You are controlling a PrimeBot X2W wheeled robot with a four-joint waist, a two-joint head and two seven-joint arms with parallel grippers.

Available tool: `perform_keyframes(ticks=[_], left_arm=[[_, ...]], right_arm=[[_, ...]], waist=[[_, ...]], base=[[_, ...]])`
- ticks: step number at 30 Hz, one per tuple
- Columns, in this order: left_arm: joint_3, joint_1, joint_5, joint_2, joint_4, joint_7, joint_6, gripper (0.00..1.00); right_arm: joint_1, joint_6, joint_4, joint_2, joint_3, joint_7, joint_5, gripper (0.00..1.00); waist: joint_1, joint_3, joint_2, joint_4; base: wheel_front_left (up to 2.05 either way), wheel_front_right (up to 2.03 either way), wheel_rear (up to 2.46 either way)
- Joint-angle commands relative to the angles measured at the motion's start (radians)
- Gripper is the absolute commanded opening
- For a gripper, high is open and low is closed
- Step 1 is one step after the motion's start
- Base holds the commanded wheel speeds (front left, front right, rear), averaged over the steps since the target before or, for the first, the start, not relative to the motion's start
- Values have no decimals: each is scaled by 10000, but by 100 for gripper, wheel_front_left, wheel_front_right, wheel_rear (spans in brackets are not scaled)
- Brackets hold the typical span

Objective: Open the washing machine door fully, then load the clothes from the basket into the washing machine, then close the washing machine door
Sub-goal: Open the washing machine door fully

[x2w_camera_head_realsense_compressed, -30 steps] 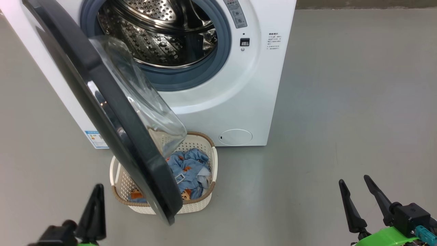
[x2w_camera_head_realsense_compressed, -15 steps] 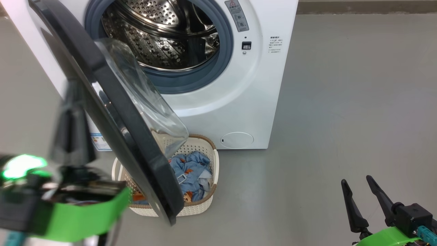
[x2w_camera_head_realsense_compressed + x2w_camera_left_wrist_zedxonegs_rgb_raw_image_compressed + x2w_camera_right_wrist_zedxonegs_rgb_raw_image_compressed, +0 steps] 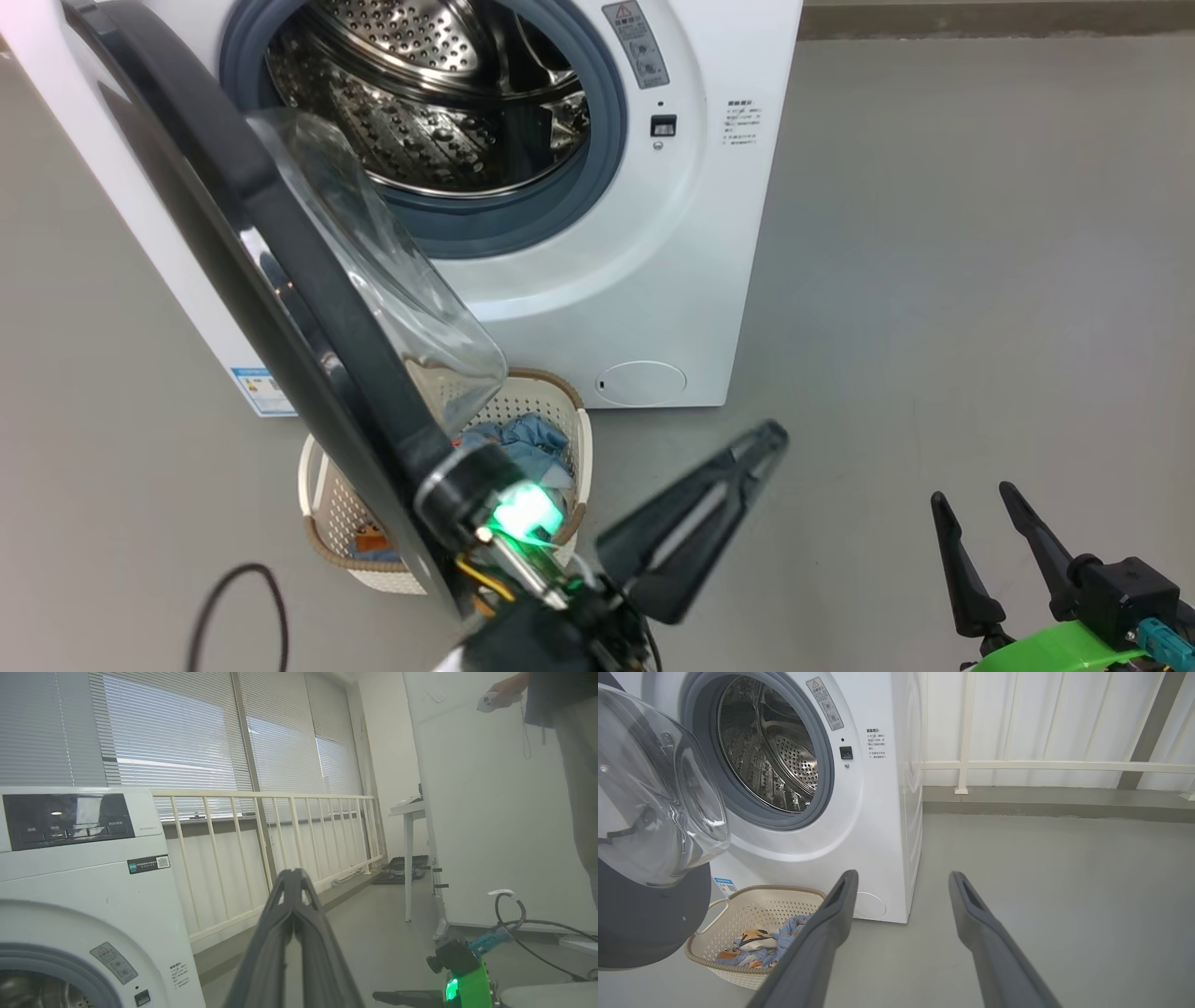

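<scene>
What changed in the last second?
The left end effector, shut and empty, swung from the head view's lower left to its bottom middle, now pointing up-right. Nothing was grabbed or released. The open right end effector, the door and the clothes in the basket stayed put.

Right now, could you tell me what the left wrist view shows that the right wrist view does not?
Left wrist view: the control panel, window blinds and a person. Right wrist view: the basket with the clothes, and the washing machine door swung open. Both: the washing machine and the white railing.
</scene>
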Motion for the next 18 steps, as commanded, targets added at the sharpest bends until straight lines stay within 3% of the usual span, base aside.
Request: perform_keyframes(ticks=[1,7,18], left_arm=[[122,-128,-124,64,21,73,-40,0],[-34,209,-121,188,1057,49,88,0],[-95,735,-304,266,1659,-177,292,0]], right_arm=[[-226,16,-197,-97,204,-120,-81,100],[-261,16,-125,-103,209,-120,-107,100],[-304,16,-69,-133,119,-120,-96,100]], waist=[[0,39,-1,24],[0,128,-1,131],[0,242,-1,405]], base=[[0,0,0],[0,0,0],[0,0,0]])
